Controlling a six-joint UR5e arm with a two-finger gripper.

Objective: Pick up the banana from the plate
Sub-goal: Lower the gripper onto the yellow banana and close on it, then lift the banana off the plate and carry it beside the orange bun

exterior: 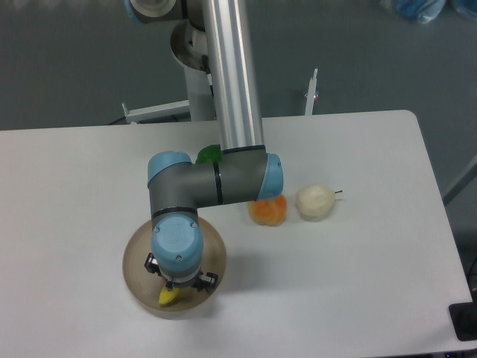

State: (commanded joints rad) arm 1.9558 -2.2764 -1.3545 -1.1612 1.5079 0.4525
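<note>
We see our claw [177, 286] low over the plate [136, 257] at the lower left, right above the banana [168, 296], which lies on the plate. Its fingers are still mostly open; lifting remains.

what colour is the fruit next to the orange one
Pale cream, the round fruit right of the orange fruit; the only camera view shows it clearly.
</note>
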